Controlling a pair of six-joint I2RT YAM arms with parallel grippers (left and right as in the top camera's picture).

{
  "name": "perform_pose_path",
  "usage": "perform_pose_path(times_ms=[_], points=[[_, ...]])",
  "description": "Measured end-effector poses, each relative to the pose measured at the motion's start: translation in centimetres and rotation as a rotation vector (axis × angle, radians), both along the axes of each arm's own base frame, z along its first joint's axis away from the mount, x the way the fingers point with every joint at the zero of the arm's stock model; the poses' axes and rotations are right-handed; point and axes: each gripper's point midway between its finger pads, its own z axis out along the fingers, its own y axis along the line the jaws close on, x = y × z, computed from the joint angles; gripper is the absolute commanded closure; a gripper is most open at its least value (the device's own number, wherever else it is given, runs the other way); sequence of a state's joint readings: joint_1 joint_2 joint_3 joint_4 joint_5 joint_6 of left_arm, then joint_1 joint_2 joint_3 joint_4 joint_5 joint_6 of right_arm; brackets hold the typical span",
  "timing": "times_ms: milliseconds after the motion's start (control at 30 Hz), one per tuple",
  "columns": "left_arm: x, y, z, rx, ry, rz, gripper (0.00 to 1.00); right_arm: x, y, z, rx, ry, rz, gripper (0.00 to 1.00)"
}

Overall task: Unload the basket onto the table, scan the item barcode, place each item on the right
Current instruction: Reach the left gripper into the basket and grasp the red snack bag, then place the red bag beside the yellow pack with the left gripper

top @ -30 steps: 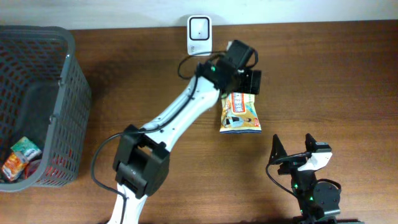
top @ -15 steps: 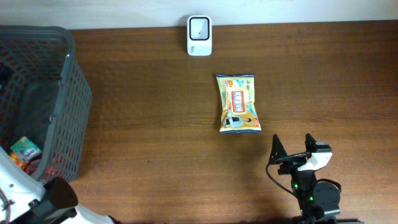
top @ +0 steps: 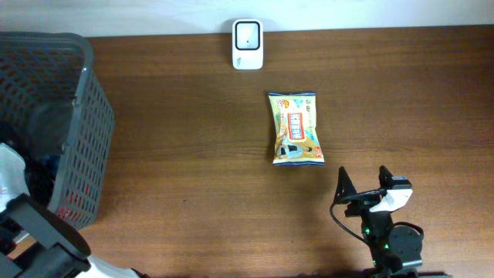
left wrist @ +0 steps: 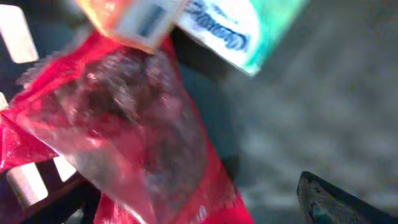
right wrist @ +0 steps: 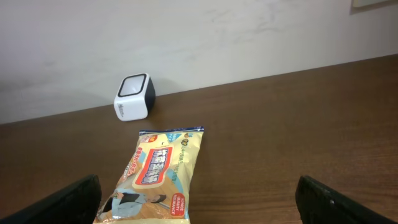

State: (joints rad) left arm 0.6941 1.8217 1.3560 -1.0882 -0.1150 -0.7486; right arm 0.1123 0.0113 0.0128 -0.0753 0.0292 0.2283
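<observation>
the snack packet [top: 295, 128] lies flat on the wooden counter [top: 177, 139], printed face up, near the middle and well apart from both hands. the white scanner [top: 247, 34] stands at the far edge, beyond the packet's top end. the right hand [top: 363, 184] is held in the air at the near edge, just short of the packet, fingers spread wide with nothing between them. the left hand [top: 42, 166] is down inside the grey basket [top: 85, 100] at the left, spread wide and empty. its camera shows one finger [left wrist: 336, 200] over a red wrapper [left wrist: 124, 143], with a green-and-white pack [left wrist: 242, 25] and an orange carton [left wrist: 134, 15] beside it.
</observation>
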Motion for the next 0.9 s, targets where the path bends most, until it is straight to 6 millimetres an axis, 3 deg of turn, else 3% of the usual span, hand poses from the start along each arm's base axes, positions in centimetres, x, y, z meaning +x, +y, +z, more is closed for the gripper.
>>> perform_pose_path(times_ms=[33, 67, 133, 167, 200, 367, 433, 467, 500, 533, 633, 667, 733, 767, 800, 867, 900], points=[[-0.6, 0.1, -0.6, 0.019, 0.019, 0.033, 0.01, 0.0, 0.0, 0.0, 0.000, 0.000, 0.000, 0.02], [-1.0, 0.2, -1.2, 0.031, 0.034, 0.054, 0.08, 0.0, 0.0, 0.0, 0.000, 0.000, 0.000, 0.02], [-1.1, 0.5, -2.0, 0.058, 0.032, 0.077, 0.48, 0.0, 0.0, 0.0, 0.000, 0.000, 0.000, 0.02], [-1.3, 0.7, -2.2, 0.069, 0.035, 0.084, 0.77, 0.0, 0.0, 0.0, 0.000, 0.000, 0.000, 0.02], [-1.4, 0.8, -2.3, 0.078, 0.039, 0.087, 0.99, 0.0, 0.0, 0.0, 0.000, 0.000, 0.000, 0.02], [-1.5, 1.2, -2.1, 0.107, 0.049, 0.086, 1.00, 0.0, 0.0, 0.0, 0.000, 0.000, 0.000, 0.02], [-0.5, 0.9, -1.8, 0.072, 0.003, 0.070, 1.00, 0.0, 0.0, 0.0, 0.000, 0.000, 0.000, 0.02], [1.4, 0.8, -0.8, 0.048, -0.068, 0.033, 1.00, 0.0, 0.0, 0.0, 0.000, 0.000, 0.000, 0.02], [3.3, 0.9, 1.1, 0.058, -0.144, -0.007, 1.00, 0.0, 0.0, 0.0, 0.000, 0.000, 0.000, 0.02], [5.8, 0.8, 4.6, 0.098, -0.254, -0.063, 1.00, 0.0, 0.0, 0.0, 0.000, 0.000, 0.000, 0.02], [10.7, -2.8, 18.3, 0.297, -0.611, -0.234, 1.00, 0.0, 0.0, 0.0, 0.000, 0.000, 0.000, 0.02], [11.6, -4.2, 20.6, 0.332, -0.684, -0.273, 1.00, 0.0, 0.0, 0.0, 0.000, 0.000, 0.000, 0.02], [13.8, -10.9, 27.2, 0.391, -0.909, -0.462, 1.00, 0.0, 0.0, 0.0, 0.000, 0.000, 0.000, 0.02], [14.4, -13.2, 29.1, 0.420, -0.971, -0.552, 1.00, 0.0, 0.0, 0.0, 0.001, 0.000, 0.000, 0.02], [15.5, -16.7, 32.3, 0.487, -1.077, -0.701, 1.00, 0.0, 0.0, 0.0, 0.000, 0.001, 0.000, 0.02], [15.7, -24.1, 35.4, 0.526, -1.204, -0.967, 1.00, 0.0, 0.0, 0.0, 0.000, 0.001, 0.001, 0.02], [15.3, -26.9, 36.0, 0.514, -1.237, -1.049, 1.00, 0.0, 0.0, 0.0, 0.000, 0.001, 0.000, 0.02]])
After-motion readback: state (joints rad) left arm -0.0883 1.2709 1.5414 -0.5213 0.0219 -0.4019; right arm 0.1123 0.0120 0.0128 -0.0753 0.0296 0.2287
